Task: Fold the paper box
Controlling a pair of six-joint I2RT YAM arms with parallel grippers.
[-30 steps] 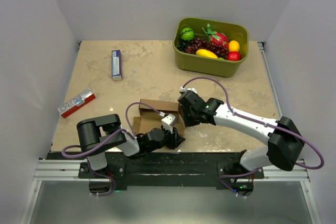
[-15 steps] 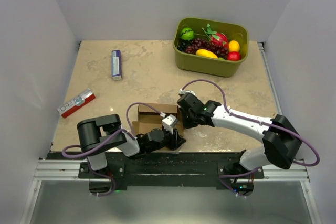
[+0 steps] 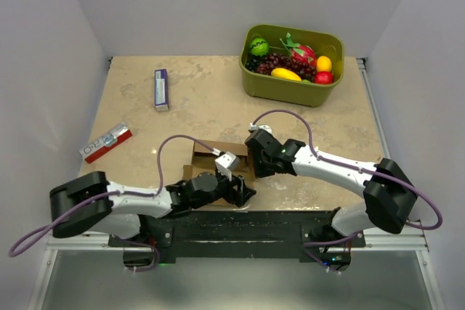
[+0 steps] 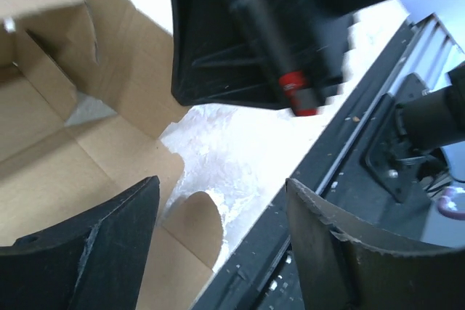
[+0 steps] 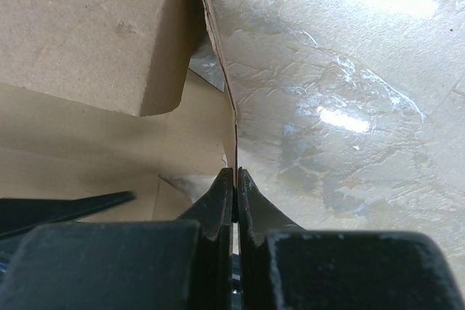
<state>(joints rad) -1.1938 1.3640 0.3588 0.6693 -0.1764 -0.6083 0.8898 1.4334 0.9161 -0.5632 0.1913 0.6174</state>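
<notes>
- The paper box [image 3: 211, 159] sits low in the middle of the top view, on the table [image 3: 218, 99] close to the near edge. It is part-formed, with some walls raised and flaps loose at its lower side.
- The right gripper [image 5: 234, 183] is pinched tight on a thin upright cardboard edge at the box's right side. In its own camera the edge runs straight down into the closed fingertips. I'd guess it holds that wall to keep the box from sliding while the other arm works.
- The left gripper [image 4: 221, 186] stands wide apart with nothing in it. Its camera shows bare table and a rounded tab of the box lying between and beneath the fingers [image 4: 94, 252].
- I'd say the left one has just opened and is lifting away from the lower right corner.
- The left arm lies low and stretched out, running from the lower left towards the centre along the table's front edge.
- The right arm reaches in from the lower right, forearm angled up and left, wrist dipped down to the box.
</notes>
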